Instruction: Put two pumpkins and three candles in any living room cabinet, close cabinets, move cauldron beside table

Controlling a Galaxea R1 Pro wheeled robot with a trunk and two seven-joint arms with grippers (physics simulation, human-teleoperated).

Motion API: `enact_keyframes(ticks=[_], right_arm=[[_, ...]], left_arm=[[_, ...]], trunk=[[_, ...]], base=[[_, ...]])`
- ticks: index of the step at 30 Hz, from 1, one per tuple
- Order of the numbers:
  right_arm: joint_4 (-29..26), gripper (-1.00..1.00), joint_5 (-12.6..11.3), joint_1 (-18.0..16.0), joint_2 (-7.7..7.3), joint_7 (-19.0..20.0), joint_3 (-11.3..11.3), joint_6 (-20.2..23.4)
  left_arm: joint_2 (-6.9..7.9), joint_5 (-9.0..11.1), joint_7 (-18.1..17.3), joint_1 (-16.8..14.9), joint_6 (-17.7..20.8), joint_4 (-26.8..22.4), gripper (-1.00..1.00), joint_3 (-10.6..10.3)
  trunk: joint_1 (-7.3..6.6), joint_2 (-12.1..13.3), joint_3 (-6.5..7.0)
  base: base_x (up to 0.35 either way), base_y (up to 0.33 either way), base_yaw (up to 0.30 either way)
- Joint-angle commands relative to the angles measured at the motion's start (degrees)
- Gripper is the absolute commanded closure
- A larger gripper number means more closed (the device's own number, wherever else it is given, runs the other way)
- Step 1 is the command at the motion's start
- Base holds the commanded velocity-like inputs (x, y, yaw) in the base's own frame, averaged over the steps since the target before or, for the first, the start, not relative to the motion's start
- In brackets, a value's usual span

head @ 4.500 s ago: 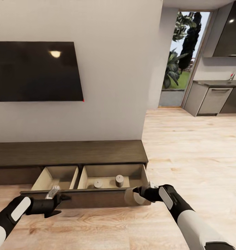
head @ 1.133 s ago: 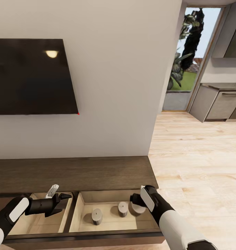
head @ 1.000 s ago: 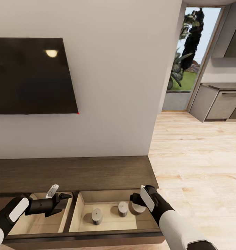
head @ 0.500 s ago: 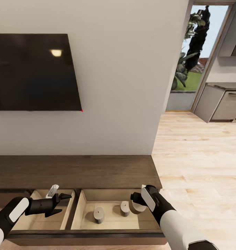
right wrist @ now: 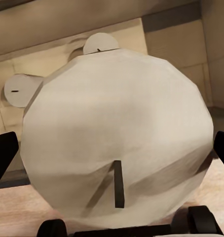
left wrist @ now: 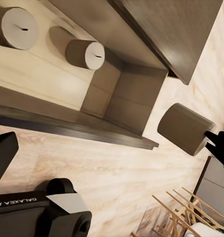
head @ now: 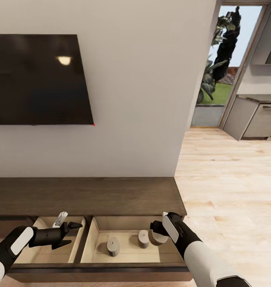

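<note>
wick [right wrist: 118, 183] on right gripper's [head: 156, 232] candle [right wrist: 117, 138] shows from right wrist.

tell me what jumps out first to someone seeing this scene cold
The right gripper holds a grey-beige candle over the right end of the open drawer of the dark wood cabinet, where two more candles already stand upright. Above, a big black screen hangs on the white wall. The left gripper hovers open over the drawer's left compartment.
</note>
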Motion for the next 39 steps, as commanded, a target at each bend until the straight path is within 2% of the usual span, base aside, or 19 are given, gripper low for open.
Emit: enact_keyframes(ticks=[1, 10, 11, 16, 19, 25, 29, 39], right_arm=[[0.00, 1.00, -0.05, 0.00, -0.02, 0.14, 0.01, -0.05], [0.32, 1.00, 0.02, 0.01, -0.15, -0.23, 0.01, 0.21], [0.37, 1.00, 0.01, -0.02, -0.21, -0.25, 0.01, 0.30], [0.43, 1.00, 0.01, -0.01, -0.23, -0.36, -0.01, 0.39], [0.44, 1.00, 0.05, -0.01, -0.24, -0.34, 0.00, 0.28], [0.13, 1.00, 0.08, 0.09, -0.30, -0.22, 0.09, -0.19], [0.38, 1.00, 0.15, 0.08, -0.37, -0.21, 0.09, -0.17], [0.32, 1.00, 0.11, 0.05, -0.48, -0.33, 0.04, -0.16]], left_arm=[[0.00, 0.02, 0.00, 0.00, 0.00, 0.00, -1.00, 0.00], [0.06, 0.18, -0.28, 0.03, 0.77, 0.00, -1.00, 0.00], [0.07, 0.19, -0.99, 0.07, 1.08, 0.00, -1.00, 0.00], [0.15, -0.47, -12.48, 0.32, 1.61, 0.00, -1.00, 0.00], [0.23, -0.76, -16.35, 0.34, 1.59, 0.06, -1.00, 0.00], [0.25, -0.11, -18.67, 0.49, 1.59, 0.09, -1.00, -0.05], [0.25, -0.55, -22.56, 0.53, 1.59, 0.09, -1.00, -0.08], [0.22, -0.68, -23.55, 0.53, 1.58, 0.09, -1.00, -0.17]], trunk=[[0.23, -0.42, -0.18], [2.20, -4.03, -1.79], [2.42, -4.43, -1.97], [3.52, -6.43, -2.86], [4.18, -7.64, -3.40], [5.50, -10.04, -4.48], [6.38, -11.65, -5.20], [8.57, -15.66, -6.99]], base=[[0.000, 0.000, -0.002], [0.000, 0.000, 0.000], [0.000, 0.000, 0.000], [0.000, 0.000, 0.000], [0.000, 0.000, 0.000], [0.000, 0.000, 0.000], [0.000, 0.000, 0.000], [0.000, 0.000, 0.000]])
